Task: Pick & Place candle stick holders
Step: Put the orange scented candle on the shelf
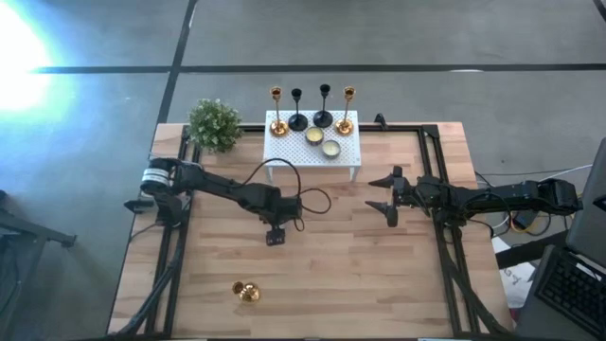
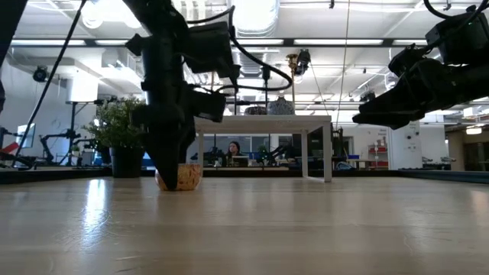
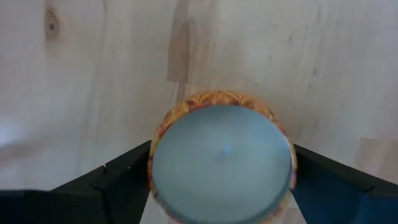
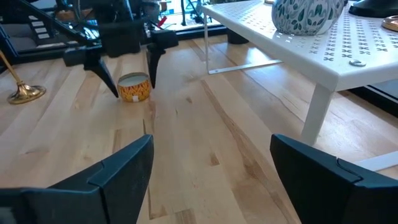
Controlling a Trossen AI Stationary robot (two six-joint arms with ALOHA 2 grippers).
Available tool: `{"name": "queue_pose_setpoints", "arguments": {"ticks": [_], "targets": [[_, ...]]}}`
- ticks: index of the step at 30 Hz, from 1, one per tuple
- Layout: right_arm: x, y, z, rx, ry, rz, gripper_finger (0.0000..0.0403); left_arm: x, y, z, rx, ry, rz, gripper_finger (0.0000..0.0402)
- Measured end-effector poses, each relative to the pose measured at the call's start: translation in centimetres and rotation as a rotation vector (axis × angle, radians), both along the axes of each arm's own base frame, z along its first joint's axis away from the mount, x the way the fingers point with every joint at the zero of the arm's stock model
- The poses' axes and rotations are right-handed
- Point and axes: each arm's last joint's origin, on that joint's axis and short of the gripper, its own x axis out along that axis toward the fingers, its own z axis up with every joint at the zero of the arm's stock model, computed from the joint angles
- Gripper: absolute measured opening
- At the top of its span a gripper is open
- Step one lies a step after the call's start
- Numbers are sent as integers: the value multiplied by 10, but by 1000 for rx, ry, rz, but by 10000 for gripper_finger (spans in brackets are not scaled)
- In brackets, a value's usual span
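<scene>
Four candle stick holders, gold (image 1: 276, 98), black (image 1: 297, 106), black (image 1: 324, 102) and gold (image 1: 347, 102), stand upright along the back of the white rack (image 1: 284, 142). A fifth gold holder (image 1: 246, 292) stands upright on the table near the front edge; it also shows in the right wrist view (image 4: 22, 92). My left gripper (image 1: 275, 235) points down at mid-table, open, with one finger on each side of a small round orange-patterned candle jar (image 3: 221, 165) that stands on the table (image 4: 134, 87). My right gripper (image 1: 386, 194) is open and empty above the table to the right of the rack. My left gripper comes at the candle jar from above, its two fingers (image 3: 118, 177) standing close on either side of the jar's round wall (image 3: 163, 124). I cannot tell whether they touch it. The jar stands upright on the table.
A bushy green potted plant (image 1: 215, 123) stands at the far left, beside the rack. Two small candle tins (image 1: 322, 142) sit on the rack's front part. Bare wood lies between the two grippers and along the near edge.
</scene>
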Motion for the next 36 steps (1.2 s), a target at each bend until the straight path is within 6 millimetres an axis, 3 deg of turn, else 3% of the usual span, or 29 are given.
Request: {"name": "queue_pose_setpoints", "arguments": {"ticks": [6, 16, 23, 30, 36], "targets": [[0, 0, 0, 0, 0, 0, 320, 3, 0, -7, 0, 3, -8, 335], [0, 0, 0, 0, 0, 0, 336, 4, 0, -7, 1, 3, -9, 301], [0, 0, 0, 1, 0, 0, 336, 3, 0, -2, 2, 7, -6, 301], [0, 0, 0, 0, 1, 0, 326, -4, 5, 40, 5, -1, 8, 301], [0, 0, 0, 0, 1, 0, 319, -1, 26, 92, 4, -144, 78, 301]]}}
